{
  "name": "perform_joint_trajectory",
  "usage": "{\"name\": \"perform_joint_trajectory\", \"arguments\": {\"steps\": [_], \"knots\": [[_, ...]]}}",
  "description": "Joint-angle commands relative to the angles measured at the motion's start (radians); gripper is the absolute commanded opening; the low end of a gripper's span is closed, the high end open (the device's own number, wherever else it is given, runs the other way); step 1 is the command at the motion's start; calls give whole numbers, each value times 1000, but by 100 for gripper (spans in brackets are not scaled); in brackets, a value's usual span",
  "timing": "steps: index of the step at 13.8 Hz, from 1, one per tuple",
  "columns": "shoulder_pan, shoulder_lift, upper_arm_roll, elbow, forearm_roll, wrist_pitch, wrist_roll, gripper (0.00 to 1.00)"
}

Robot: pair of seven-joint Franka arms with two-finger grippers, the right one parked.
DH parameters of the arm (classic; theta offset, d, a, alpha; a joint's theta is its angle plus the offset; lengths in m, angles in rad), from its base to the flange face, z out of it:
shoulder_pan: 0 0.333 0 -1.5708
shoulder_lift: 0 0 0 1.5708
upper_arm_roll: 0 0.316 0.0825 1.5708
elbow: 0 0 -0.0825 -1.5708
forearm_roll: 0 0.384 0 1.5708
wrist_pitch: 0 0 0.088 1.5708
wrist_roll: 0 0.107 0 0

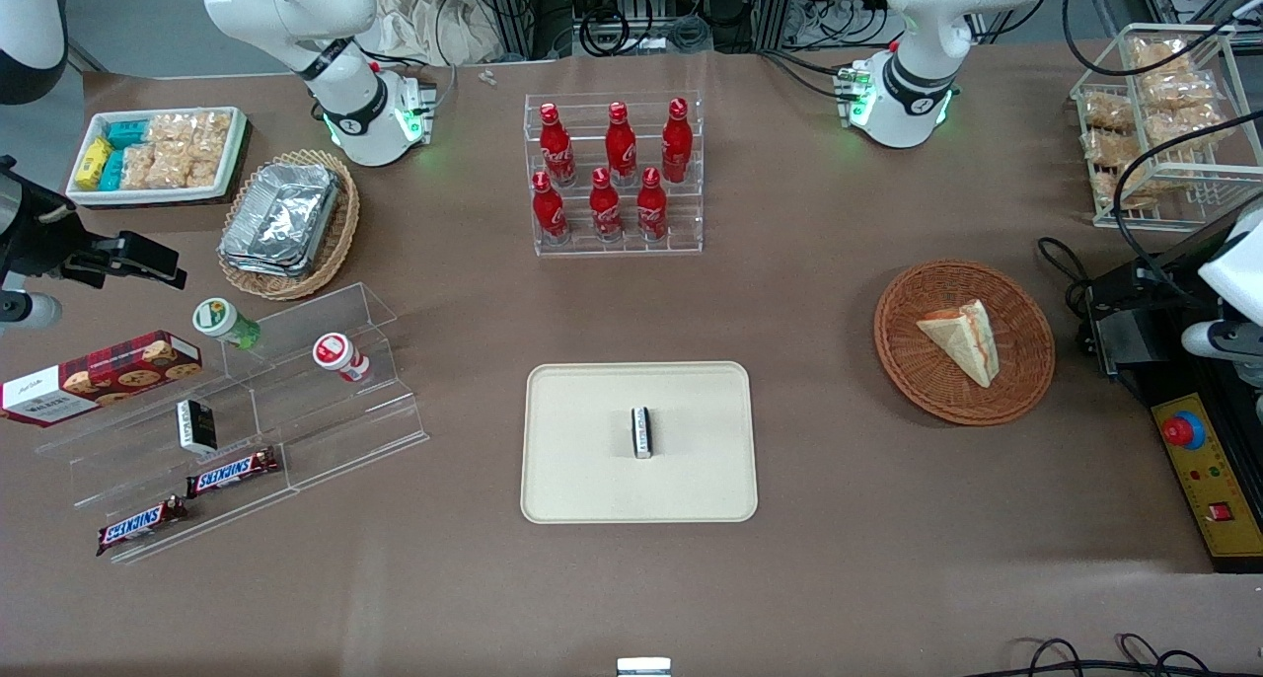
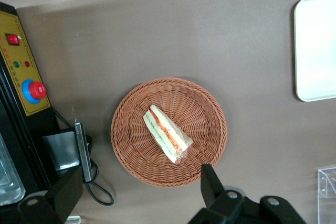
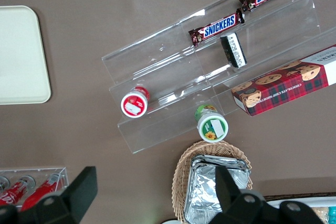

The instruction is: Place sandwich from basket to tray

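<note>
sandwich (image 1: 962, 339) lies flat in the basket (image 1: 1026, 381), well apart from the tray (image 1: 592, 489). gripper (image 2: 131, 198) hangs above the basket, jaws spread wide, holding nothing. risks: soft bread may squash or slip w/ an off-centre pinch, fingers may snag the wicker rim, and the drop could land on the small packet (image 1: 642, 431) mid-tray.

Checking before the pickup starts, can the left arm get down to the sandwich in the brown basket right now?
Probably yes. The pincer hangs open above the basket, and the sandwich lies alone and uncovered in it, with nothing over it.
</note>
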Motion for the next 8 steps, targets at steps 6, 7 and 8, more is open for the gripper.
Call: {"name": "perform_joint_trajectory", "arguments": {"steps": [6, 7, 8], "knots": [[-15, -34, -6, -82, -19, -13, -389, 100], [-15, -54, -6, -125, -19, 18, -397, 100], [-15, -77, -7, -175, -24, 46, -401, 100]]}}
